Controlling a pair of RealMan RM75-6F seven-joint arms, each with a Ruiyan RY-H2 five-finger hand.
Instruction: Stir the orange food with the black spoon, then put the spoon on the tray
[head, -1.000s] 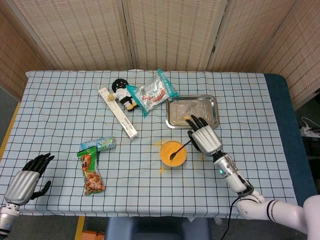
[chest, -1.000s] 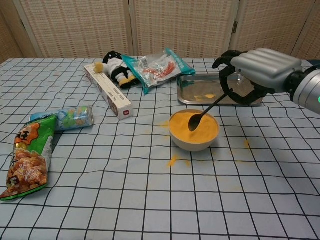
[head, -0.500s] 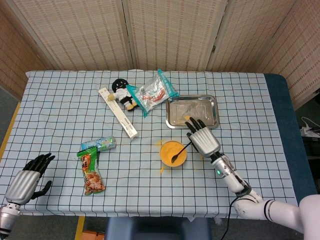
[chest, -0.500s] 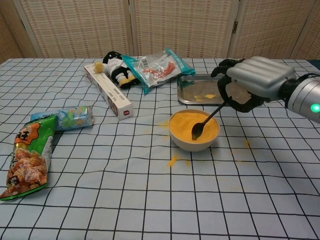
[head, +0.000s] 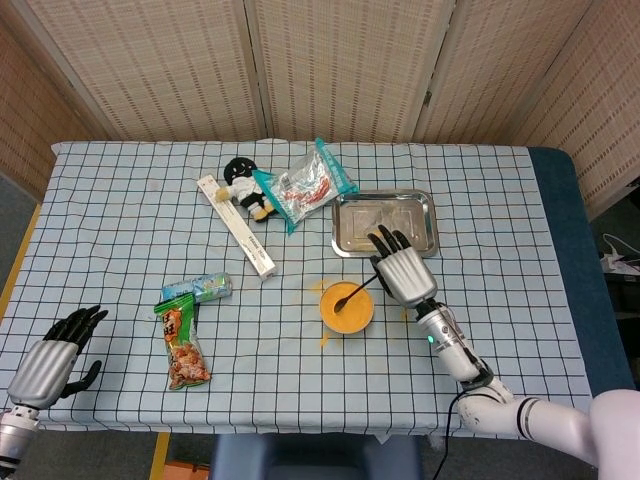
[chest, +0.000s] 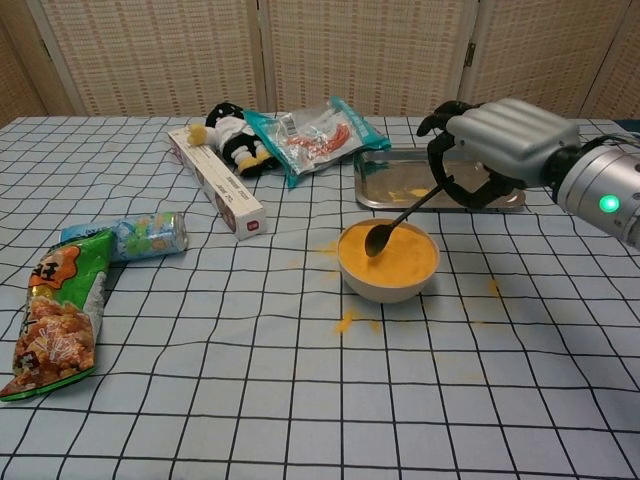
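Head view: right hand (head: 401, 271) pinches the thin black spoon (head: 352, 295), whose bowl end dips into the orange food in the small round bowl (head: 346, 307). Shiny metal tray (head: 384, 222) sits just behind on the checkered desk (head: 120, 250). Left hand (head: 52, 358) hovers at the near-left edge, fingers spread, holding nothing.

Chest view: right hand (chest: 497, 150) fingers curled around the black spoon (chest: 398, 222) handle, spoon tilted, tip in the orange food (chest: 400, 262). Orange spills on the cloth beside the bowl.

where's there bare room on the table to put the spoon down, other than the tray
Bare cloth runs along the near edge, from the snack bag across to below the bowl. The far-left stretch beyond the long white box is bare too. It is crowded between that box and the tray, where the plush toy and clear packet lie.
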